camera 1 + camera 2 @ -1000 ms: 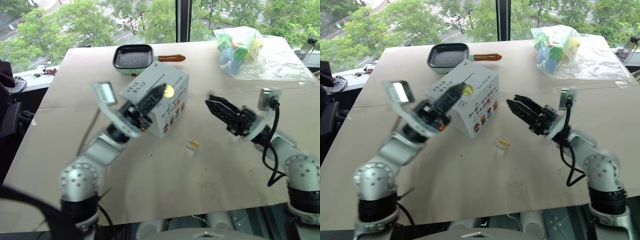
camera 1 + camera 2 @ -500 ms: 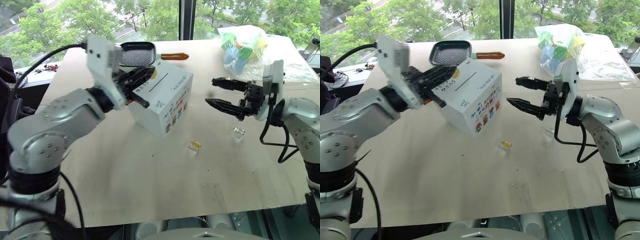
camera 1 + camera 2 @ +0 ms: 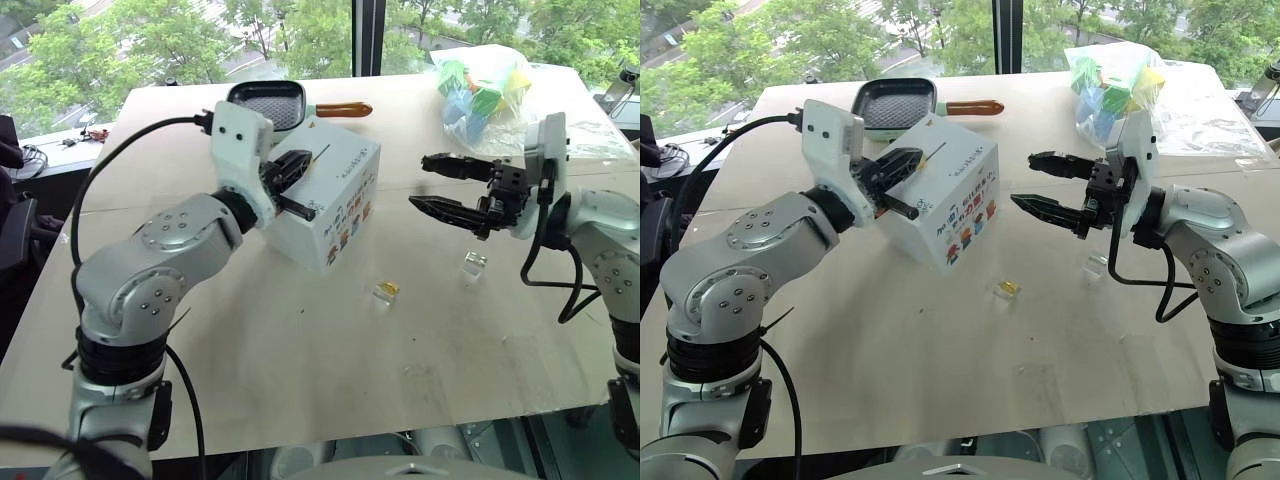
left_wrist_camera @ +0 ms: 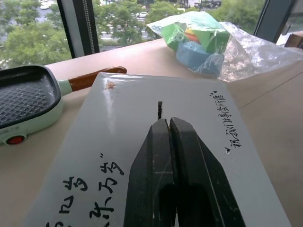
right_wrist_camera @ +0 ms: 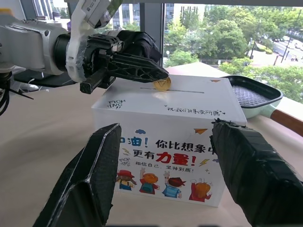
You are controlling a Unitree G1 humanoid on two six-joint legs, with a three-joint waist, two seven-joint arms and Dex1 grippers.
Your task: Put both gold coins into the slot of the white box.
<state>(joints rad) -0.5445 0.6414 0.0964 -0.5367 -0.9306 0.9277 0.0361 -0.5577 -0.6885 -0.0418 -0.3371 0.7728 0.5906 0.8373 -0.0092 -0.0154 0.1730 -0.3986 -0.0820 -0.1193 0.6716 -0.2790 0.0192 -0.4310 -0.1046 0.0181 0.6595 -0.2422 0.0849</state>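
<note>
Your left gripper (image 5: 158,75), clamped shut on a gold coin (image 5: 162,84), has it edge-down at the near end of the slot (image 5: 189,90) in the white box (image 5: 175,142), aligned lengthwise; the right gripper (image 3: 432,184) stands open, empty.

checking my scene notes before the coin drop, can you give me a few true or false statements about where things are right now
1. The left end effector is shut on a shiny gold coin at the thin dark slot in the white cardboard box. True.
2. The right end effector grips a coin. False: its fingers stand open and empty.
3. A second gold coin lies on the beige table, by a small clear plastic block. True.
4. The pale-green grill pan sits on top of the box. False: it rests on the table behind it.
</note>
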